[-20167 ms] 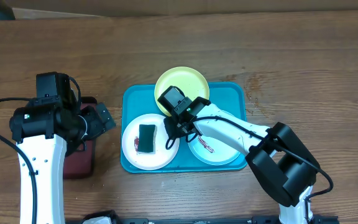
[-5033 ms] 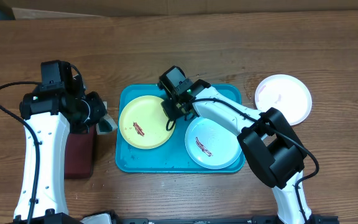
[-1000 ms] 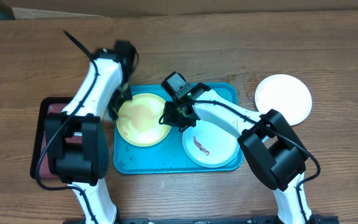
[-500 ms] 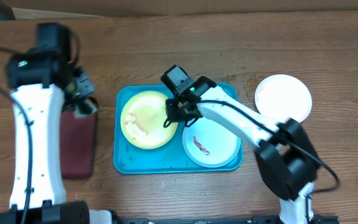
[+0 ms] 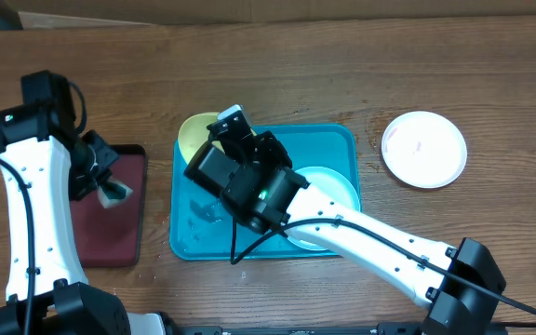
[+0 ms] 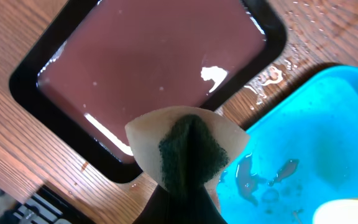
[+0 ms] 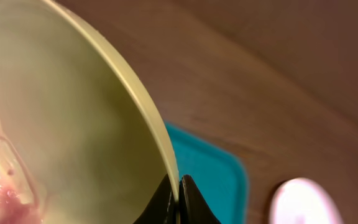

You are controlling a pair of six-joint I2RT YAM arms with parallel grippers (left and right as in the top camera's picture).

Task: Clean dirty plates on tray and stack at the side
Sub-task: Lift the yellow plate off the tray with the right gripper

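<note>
Right pincer [image 7: 178, 200] clamped on the round yellow-green plastic plate [image 7: 73, 124], pinching its rim.
That edge grip likely suits carrying it aside for stacking.

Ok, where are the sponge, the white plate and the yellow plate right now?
sponge [image 6: 190, 146]: left wrist view, on its dark green scrubbing face.
white plate [image 5: 423, 149]: overhead view, on the middle of its dish.
yellow plate [image 7: 73, 118]: right wrist view, on its inner face, left of the rim.
</note>
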